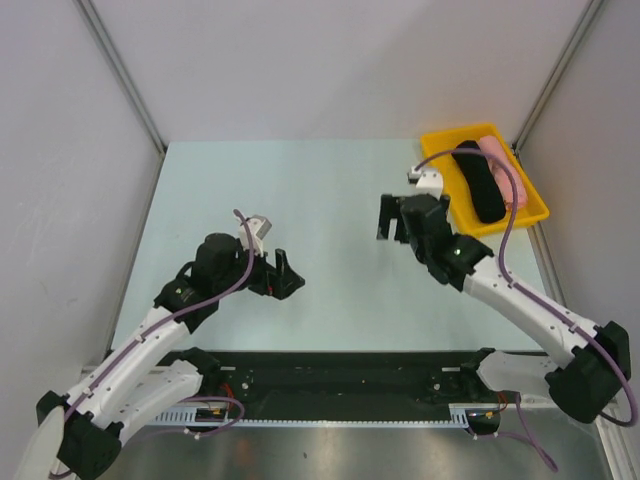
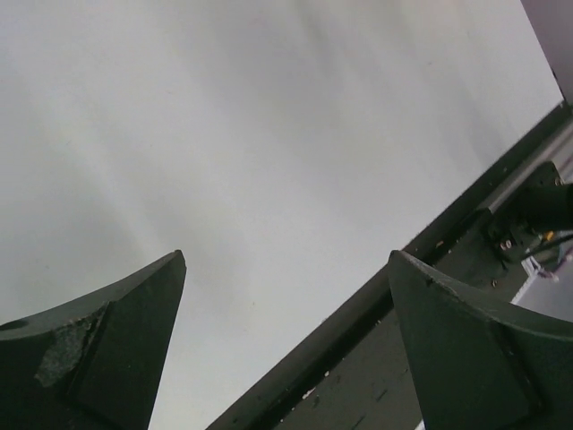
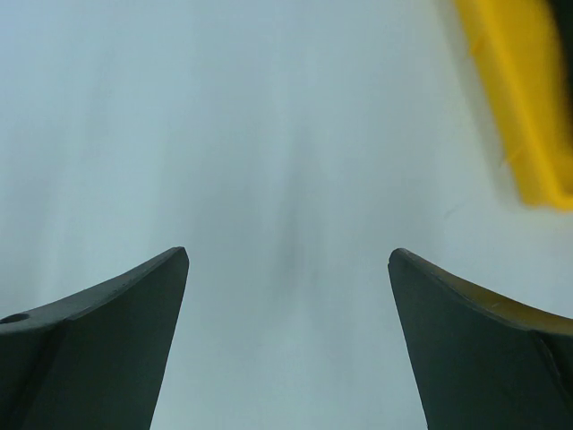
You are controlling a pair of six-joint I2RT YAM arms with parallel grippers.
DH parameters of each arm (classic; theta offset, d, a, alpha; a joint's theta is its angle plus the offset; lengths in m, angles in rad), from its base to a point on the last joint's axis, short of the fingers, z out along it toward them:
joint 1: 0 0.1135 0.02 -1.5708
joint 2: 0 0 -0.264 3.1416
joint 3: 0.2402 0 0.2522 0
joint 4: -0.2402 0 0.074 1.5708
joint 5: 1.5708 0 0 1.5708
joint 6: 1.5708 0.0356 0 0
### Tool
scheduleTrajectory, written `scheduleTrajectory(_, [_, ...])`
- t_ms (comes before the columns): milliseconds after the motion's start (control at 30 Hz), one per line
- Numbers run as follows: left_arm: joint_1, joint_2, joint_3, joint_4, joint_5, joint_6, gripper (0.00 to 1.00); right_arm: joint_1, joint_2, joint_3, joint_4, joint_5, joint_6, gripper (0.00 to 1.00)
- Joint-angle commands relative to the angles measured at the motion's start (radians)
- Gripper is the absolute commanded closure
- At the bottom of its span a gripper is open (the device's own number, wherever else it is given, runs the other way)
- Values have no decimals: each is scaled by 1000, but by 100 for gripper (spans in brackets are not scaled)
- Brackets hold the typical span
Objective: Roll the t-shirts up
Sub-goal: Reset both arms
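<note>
At the near edge of the worktop (image 1: 300, 190) a black mounting rail (image 1: 340, 375) carries both arm bases. Just beyond it, left of centre, the left gripper (image 1: 280, 272) hangs well above the pale surface with its jaws spread wide and nothing between them; in its wrist view the two dark fingers (image 2: 116, 349) frame only bare worktop and a strip of the rail. Farther in and to the right, the right gripper (image 1: 392, 220) is likewise fully spread and holds nothing, its fingers (image 3: 107, 340) over bare surface, with a blurred yellow edge at the upper right of its own view. At the far right corner sits the yellow tray (image 1: 443, 140), set at a slant to the worktop's edges. Both t-shirts lie inside it, side by side and touching: the black roll (image 1: 480, 185) on the side nearer the right gripper, and the salmon-pink roll (image 1: 500, 165) against the tray's outer wall
</note>
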Motion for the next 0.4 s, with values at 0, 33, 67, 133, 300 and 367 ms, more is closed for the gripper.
scheduleTrajectory(0, [7,-76,-77,84,-152,-114,0,117,-133,-163,-36,1,184,0])
scheduleTrajectory(33, [7,-82,-88,106,-161,-132,0,125,-179,-214,-41,-9,193,0])
scheduleTrajectory(67, [8,-85,-93,109,-176,-151,0,130,-204,-234,-44,-12,201,0])
scheduleTrajectory(133, [7,-85,-102,110,-207,-166,0,131,-268,-286,-29,-49,209,0])
scheduleTrajectory(300, [7,-105,-101,127,-209,-180,0,131,-324,-331,-9,-65,190,0])
scheduleTrajectory(367, [8,-114,-90,121,-250,-203,0,130,-322,-331,5,-71,177,0])
